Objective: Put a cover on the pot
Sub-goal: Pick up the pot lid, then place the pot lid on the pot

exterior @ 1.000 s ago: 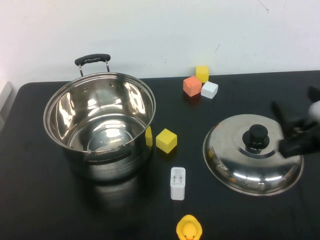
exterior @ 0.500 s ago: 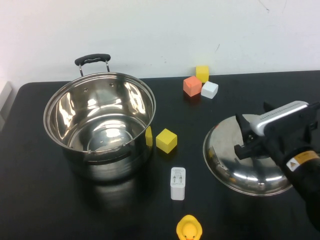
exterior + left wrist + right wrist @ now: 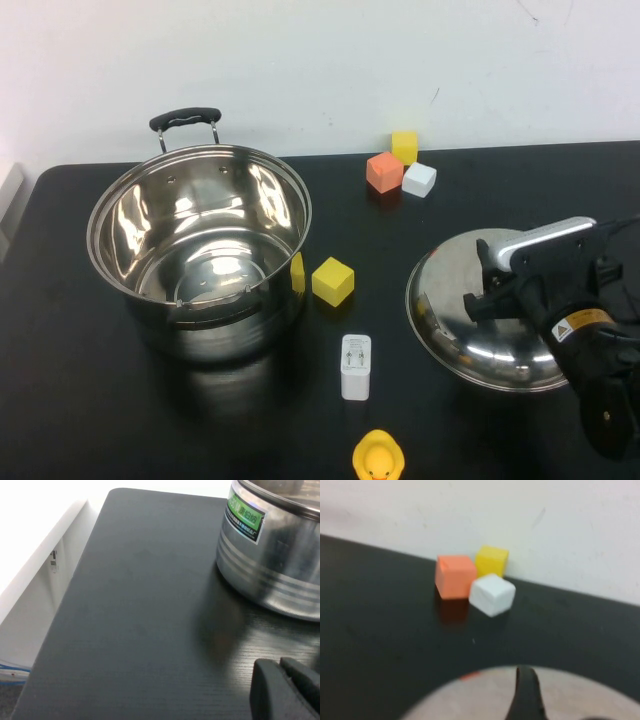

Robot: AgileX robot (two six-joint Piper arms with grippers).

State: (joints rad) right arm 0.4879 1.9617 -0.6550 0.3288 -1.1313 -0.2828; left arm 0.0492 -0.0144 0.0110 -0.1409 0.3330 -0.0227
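The steel pot (image 3: 200, 250) stands open on the left of the black table, with a black handle at its back. Its side also shows in the left wrist view (image 3: 270, 555). The steel lid (image 3: 450, 320) lies flat at the right. My right gripper (image 3: 488, 280) is open and low over the lid's middle, its fingers straddling the spot where the black knob sits; the knob is hidden under it. In the right wrist view one finger (image 3: 526, 695) stands over the lid (image 3: 470, 700). My left gripper (image 3: 287, 690) is shut and empty, over the table beside the pot, outside the high view.
Orange (image 3: 384, 172), yellow (image 3: 404, 146) and white (image 3: 419, 179) cubes sit at the back. A yellow cube (image 3: 333, 280) lies between pot and lid, a white charger (image 3: 356, 366) in front of it, and a rubber duck (image 3: 378, 458) at the front edge.
My right arm has come in from the right edge and is still moving over the lid's middle, covering the knob. The lid, pot and left arm have not moved.
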